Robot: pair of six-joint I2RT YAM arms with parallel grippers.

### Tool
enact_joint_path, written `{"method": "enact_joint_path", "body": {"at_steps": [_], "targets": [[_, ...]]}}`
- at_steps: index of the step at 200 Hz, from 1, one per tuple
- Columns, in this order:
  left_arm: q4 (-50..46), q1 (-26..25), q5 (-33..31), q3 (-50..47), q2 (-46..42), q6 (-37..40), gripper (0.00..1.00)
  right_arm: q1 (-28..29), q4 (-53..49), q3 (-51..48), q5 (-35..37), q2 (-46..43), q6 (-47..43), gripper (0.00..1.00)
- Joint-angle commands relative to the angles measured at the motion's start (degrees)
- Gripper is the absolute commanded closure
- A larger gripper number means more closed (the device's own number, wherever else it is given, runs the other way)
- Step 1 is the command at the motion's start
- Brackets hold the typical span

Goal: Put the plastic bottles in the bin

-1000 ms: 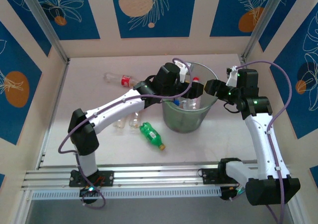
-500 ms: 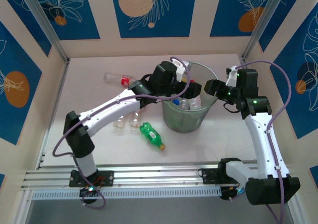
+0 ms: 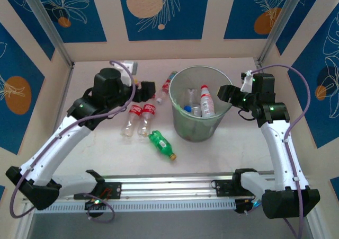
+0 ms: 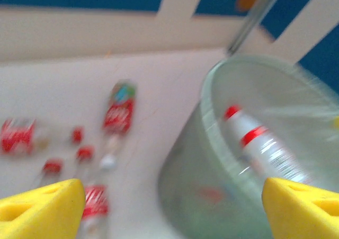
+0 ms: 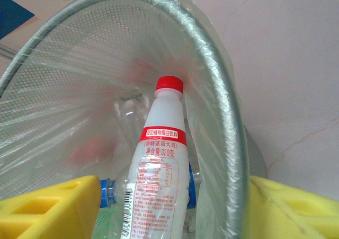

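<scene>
The bin (image 3: pixel 198 127) stands mid-table, holding a white red-capped bottle (image 3: pixel 206 101) and a blue-capped one (image 3: pixel 187 109). My left gripper (image 3: pixel 150 90) hovers open and empty left of the bin, above two clear red-labelled bottles (image 3: pixel 130 121) lying side by side. A green bottle (image 3: pixel 159 142) lies nearer the front; another red-labelled bottle (image 3: pixel 168 82) lies by the bin's far left. My right gripper (image 3: pixel 225 94) is open astride the bin's right rim (image 5: pixel 222 90), one finger inside, one outside. The white bottle (image 5: pixel 159 165) leans in the bin, beyond its fingers. The blurred left wrist view shows the bin (image 4: pixel 212 186) and red-labelled bottles (image 4: pixel 119 112).
Patterned walls close the table on three sides, and a metal rail (image 3: pixel 159 188) runs along the near edge. Bare tabletop lies right of the bin and at the front left.
My left arm has swung left, from over the bin to above the bottles on the table. The white red-capped bottle now rests in the bin. The right arm has not moved.
</scene>
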Motion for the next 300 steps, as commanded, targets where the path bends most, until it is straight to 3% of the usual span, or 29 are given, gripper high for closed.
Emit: {"method": "enact_joint_path", "body": {"at_steps": [1, 56, 135, 176, 216, 259, 300], "targets": [[-8.8, 3.2, -0.1, -6.7, -1.6, -1.5, 0.14, 0.1, -1.2, 1.0, 0.0, -0.2, -0.5, 0.29], [-6.7, 7.4, 0.6, -16.7, -1.3, -3.0, 0.13, 0.1, -4.0, 4.0, 2.5, -0.7, -2.0, 0.32], [-1.6, 12.4, -2.2, -21.0, 8.6, 0.8, 0.14, -0.5, -5.2, 4.6, 4.6, -0.4, -3.2, 0.36], [2.6, 13.9, 0.8, -22.0, 14.4, 1.4, 0.18, -0.6, -5.2, 4.3, 4.3, -0.4, -3.3, 0.39], [4.7, 13.9, -0.4, -23.4, 18.9, 1.4, 0.19, -0.6, -4.7, 3.5, 3.4, 0.0, -3.2, 0.48], [5.3, 13.9, -2.1, -24.2, 20.9, 1.5, 0.28, -0.6, -4.6, 3.4, 3.3, 0.0, -3.2, 0.58], [4.6, 14.0, -3.9, -24.0, 21.8, 1.3, 0.44, -0.6, -4.5, 3.0, 3.2, 0.1, -3.1, 0.66]]}}
